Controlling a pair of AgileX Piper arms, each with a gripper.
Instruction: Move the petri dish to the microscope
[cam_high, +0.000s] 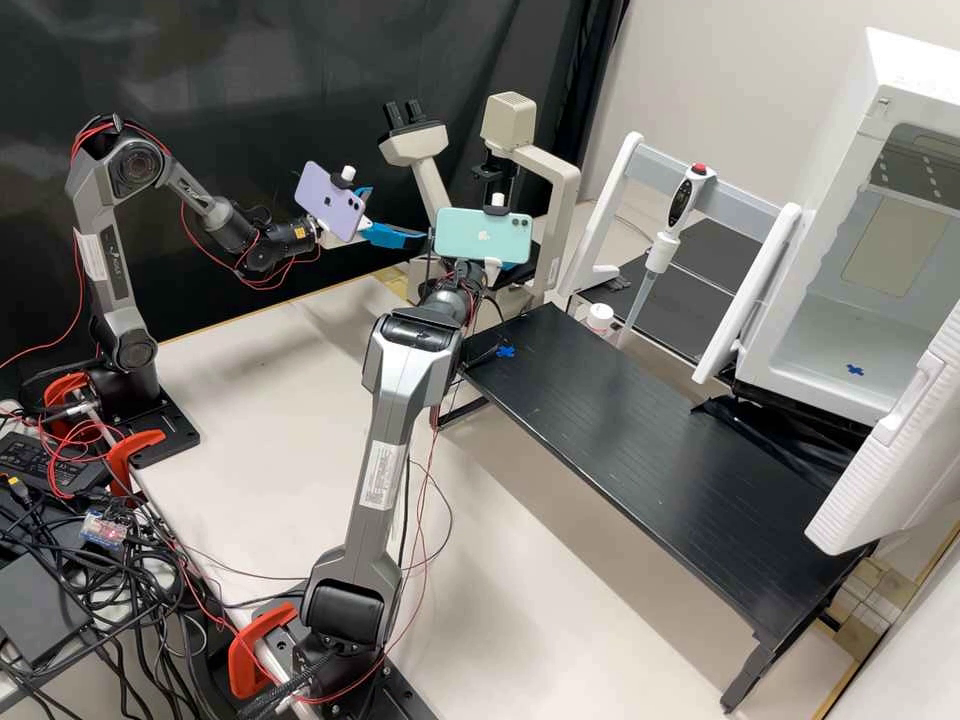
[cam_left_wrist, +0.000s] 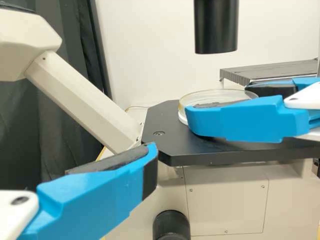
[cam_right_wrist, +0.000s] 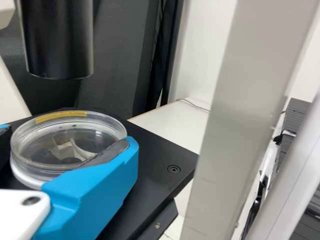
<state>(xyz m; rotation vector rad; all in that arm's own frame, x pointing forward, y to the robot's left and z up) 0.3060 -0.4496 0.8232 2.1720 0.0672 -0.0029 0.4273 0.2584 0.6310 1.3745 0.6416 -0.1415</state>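
Black microscope stage (cam_right_wrist: 162, 152); right gripper (cam_high: 491, 268) mostly hidden behind phone (cam_high: 482, 238); its fingers open around petri dish (cam_right_wrist: 65, 145); left gripper (cam_high: 398, 215), fingers apart

The petri dish (cam_right_wrist: 70, 134) is round, shallow and clear, with 1 yellow strip along its upper rim and a white band around its base. It lies roughly level between the 2 blue fingers (cam_right_wrist: 102, 187) of the right gripper (cam_high: 492, 268), which are open. Whether its base touches the stage (cam_left_wrist: 165, 146) cannot be told.

The microscope (cam_high: 562, 190) stands upright, cream-coloured, its flat black stage directly under the right gripper's fingertips. 1 black cylinder (cam_left_wrist: 216, 30) hangs above the level of those fingertips. The head, carrying 2 black eyepieces (cam_high: 405, 113), is higher than the right gripper and off to its side.
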